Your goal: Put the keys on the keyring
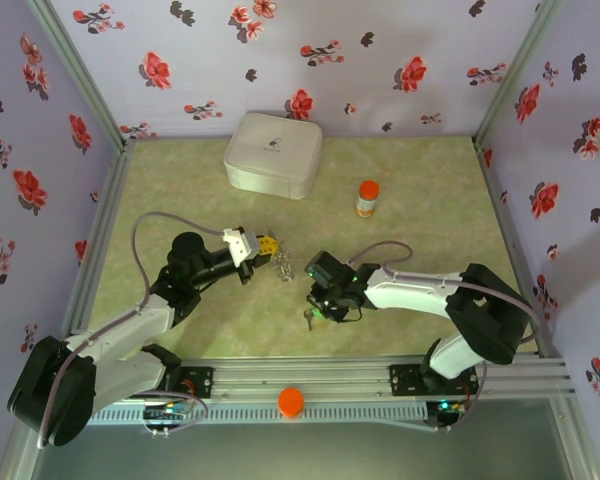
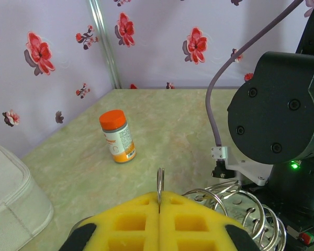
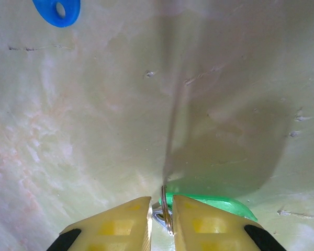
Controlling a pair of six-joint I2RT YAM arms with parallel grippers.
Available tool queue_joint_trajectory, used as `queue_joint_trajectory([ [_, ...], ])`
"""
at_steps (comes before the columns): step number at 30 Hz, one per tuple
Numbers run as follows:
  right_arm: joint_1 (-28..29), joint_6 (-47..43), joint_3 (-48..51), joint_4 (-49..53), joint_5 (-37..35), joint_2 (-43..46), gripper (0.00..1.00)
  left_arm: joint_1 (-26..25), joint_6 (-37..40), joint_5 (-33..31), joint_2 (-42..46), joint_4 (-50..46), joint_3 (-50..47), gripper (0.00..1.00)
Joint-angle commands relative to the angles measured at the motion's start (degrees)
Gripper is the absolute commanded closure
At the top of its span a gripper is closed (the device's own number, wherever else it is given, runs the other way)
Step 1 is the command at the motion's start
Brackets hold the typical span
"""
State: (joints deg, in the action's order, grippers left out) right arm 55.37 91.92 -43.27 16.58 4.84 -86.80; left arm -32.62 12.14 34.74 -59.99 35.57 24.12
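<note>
Left gripper (image 2: 159, 197) is clamped on the keyring (image 2: 246, 206) (left wrist shows its coils bunched beside the tip). Right gripper (image 3: 161, 202) is closing on the green key (image 3: 209, 203) low over the table (image 3: 94, 130). Right wrist shows the blue key (image 3: 56, 10) lying well apart.

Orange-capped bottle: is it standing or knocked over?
Standing. The bottle rests on its base on the table, orange cap on top.
</note>
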Motion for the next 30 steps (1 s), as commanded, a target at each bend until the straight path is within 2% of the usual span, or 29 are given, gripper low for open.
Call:
queue_joint_trajectory([
  [1, -0.28, -0.56, -1.02, 1.4, -1.37, -1.14, 0.82, 0.1, -0.73, 1.16, 0.93, 3.35, -0.56, 1.0],
  [9, -0.44, -1.52, -1.65, 1.91, -1.24, -1.73, 0.86, 0.09, -0.71, 1.43, 0.94, 3.3, -0.65, 1.0],
  [18, -0.61, -5.55, -3.13, 5.29, -4.71, 1.3, 1.0, 0.1, -0.44, 1.32, 1.01, 3.19, -0.74, 1.0],
  [21, -1.82, -11.4, -2.38, 4.42, -7.41, 4.36, 1.0, 0.1, -0.94, 1.29, 1.01, 3.35, -0.66, 1.0],
  [25, -3.32, -26.09, -0.33, -0.06, -11.2, 11.25, 1.0, 0.1, -1.89, 1.34, 0.93, 3.88, -0.6, 1.0],
  [27, -4.17, -35.42, 1.29, -6.36, -9.61, 15.06, 1.0, 0.1, -3.81, 1.13, 0.8, 4.53, -0.41, 1.0],
  [30, -6.17, -45.98, 1.03, -9.63, -6.87, 20.33, 1.0, 0.1, -7.05, 1.12, 0.1, 6.71, -0.22, 1.0],
])
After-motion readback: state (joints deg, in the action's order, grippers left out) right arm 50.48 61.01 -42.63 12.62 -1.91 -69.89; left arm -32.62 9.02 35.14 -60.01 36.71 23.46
